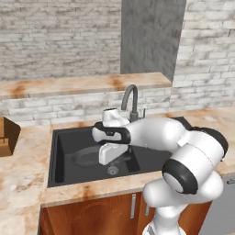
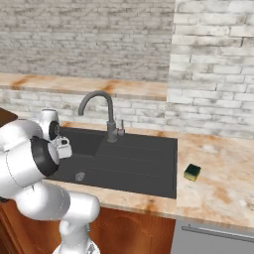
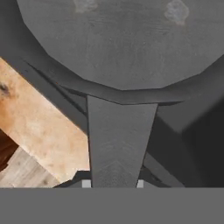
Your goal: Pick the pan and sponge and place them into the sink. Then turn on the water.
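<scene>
The dark grey pan (image 1: 86, 156) is low inside the left basin of the black sink (image 1: 58, 158), and I cannot tell whether it rests on the bottom. My gripper (image 1: 110, 155) is shut on its straight handle (image 3: 119, 135), just right of the round body. In the hand view the pan (image 3: 122, 48) spreads across the top and the handle runs down into my gripper (image 3: 113, 182). The yellow sponge with its green top (image 2: 192, 172) lies on the counter right of the sink (image 2: 144, 166). The arm hides the pan in the right base view.
The gooseneck faucet (image 1: 131, 101) (image 2: 107, 115) stands behind the sink's middle. A round drain (image 1: 112, 170) sits in the basin floor near the gripper. A brown wooden box (image 1: 5, 136) stands on the counter at far left. A raised ledge (image 1: 82, 85) and brick wall lie behind.
</scene>
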Robot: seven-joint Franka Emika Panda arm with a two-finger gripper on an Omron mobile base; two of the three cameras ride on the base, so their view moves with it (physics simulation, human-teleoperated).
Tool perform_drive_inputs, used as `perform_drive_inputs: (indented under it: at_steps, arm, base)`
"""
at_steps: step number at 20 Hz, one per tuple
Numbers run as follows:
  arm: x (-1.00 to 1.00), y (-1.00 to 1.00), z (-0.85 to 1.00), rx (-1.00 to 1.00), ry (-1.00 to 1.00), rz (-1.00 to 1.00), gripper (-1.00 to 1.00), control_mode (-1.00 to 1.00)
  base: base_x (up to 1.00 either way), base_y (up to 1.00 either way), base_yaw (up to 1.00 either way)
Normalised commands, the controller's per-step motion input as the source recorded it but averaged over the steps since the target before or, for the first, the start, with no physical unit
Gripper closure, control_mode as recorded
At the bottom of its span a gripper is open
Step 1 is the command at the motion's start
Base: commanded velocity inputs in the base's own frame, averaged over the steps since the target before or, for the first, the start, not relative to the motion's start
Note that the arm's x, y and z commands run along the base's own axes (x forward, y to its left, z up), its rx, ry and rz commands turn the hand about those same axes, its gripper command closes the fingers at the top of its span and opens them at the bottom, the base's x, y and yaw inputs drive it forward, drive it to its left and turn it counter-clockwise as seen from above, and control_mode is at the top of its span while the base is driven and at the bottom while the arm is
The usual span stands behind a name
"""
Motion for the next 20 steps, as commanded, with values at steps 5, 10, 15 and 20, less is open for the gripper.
perform_drive_inputs:
  at_steps: [5,10,15,20]
  arm:
    - [0.51,0.00,-0.39,-0.01,-0.12,0.12,1.00,-1.00]
    - [0.33,0.00,-0.38,0.00,-0.10,0.15,1.00,-1.00]
    - [0.12,0.00,-0.50,0.00,-0.09,0.05,1.00,-1.00]
    - [0.27,0.00,-0.49,0.06,-0.01,0.00,1.00,-1.00]
  base:
    - [0.00,0.00,0.00]
    - [0.00,0.00,0.00]
    - [0.00,0.00,0.00]
    - [0.00,0.00,0.00]
